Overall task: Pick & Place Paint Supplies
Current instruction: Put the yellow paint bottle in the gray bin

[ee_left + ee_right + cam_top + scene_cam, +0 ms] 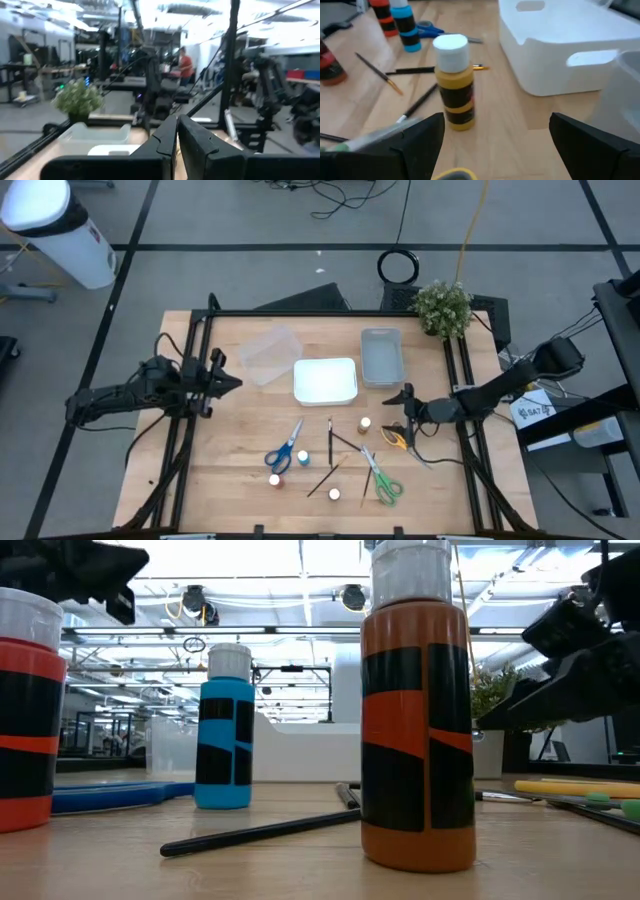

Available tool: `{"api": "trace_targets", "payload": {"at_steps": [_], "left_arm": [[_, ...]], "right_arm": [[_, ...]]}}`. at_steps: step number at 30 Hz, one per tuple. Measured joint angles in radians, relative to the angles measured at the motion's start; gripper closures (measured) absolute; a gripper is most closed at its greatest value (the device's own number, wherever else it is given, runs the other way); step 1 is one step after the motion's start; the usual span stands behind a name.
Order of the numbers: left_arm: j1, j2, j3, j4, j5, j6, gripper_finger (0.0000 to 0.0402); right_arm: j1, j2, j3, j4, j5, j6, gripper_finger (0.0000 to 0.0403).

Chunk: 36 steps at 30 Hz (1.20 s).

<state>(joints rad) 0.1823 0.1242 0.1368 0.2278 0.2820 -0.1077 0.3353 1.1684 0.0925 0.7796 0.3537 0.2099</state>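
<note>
My right gripper [495, 145] is open above the table's right part [403, 412], its fingers pointing toward the left side. The yellow paint pot [454, 82] with a white top stands upright just ahead of it [365, 423]. The orange-yellow scissors [395, 437] lie flat below the gripper, and their handle [452, 174] shows between the fingers. Blue scissors [285, 450], green scissors [381, 480], thin dark brushes [330, 442] and more pots [304, 455] lie on the near part of the table. My left gripper [225, 375] is moving, shut and raised at the left side [176, 137].
A white tray [325, 380] sits at the table's middle, with a clear tray [382, 355] to its right and a clear container [268, 355] to its left. A small potted plant [442, 307] stands at the far right corner. Bare wood lies along the near left.
</note>
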Motion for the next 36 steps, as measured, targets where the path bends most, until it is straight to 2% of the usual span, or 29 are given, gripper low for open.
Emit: {"api": "trace_targets", "payload": {"at_steps": [4, 8, 12, 19, 26, 29, 36], "left_arm": [[-0.011, 0.0, 0.0, 0.07, 0.007, 0.079, 0.0371], [-0.029, 0.013, 0.0, 0.096, 0.072, 0.137, 0.0371], [-0.047, 0.048, 0.0, 0.132, 0.112, 0.197, 0.0371], [-0.073, 0.157, 0.0, 0.237, 0.111, 0.204, 0.0371], [-0.074, 0.263, 0.0, 0.369, -0.004, 0.236, 0.0371], [-0.074, 0.306, 0.0, 0.416, -0.019, 0.201, 0.0371], [-0.074, 0.374, 0.0, 0.5, -0.024, 0.193, 0.0371]], "right_arm": [[-0.005, 0.082, 0.0, 0.054, -0.019, 0.042, 0.0062], [-0.007, 0.152, 0.01, 0.096, -0.02, 0.013, 0.0062], [-0.023, 0.209, 0.073, 0.094, -0.092, -0.031, 0.0062], [-0.035, 0.328, 0.197, 0.029, -0.169, -0.068, 0.0062], [-0.035, 0.402, 0.247, 0.032, -0.144, -0.069, 0.0062], [-0.04, 0.418, 0.256, 0.034, -0.117, -0.069, 0.0062], [-0.043, 0.431, 0.258, 0.035, -0.15, -0.116, 0.008]]}}
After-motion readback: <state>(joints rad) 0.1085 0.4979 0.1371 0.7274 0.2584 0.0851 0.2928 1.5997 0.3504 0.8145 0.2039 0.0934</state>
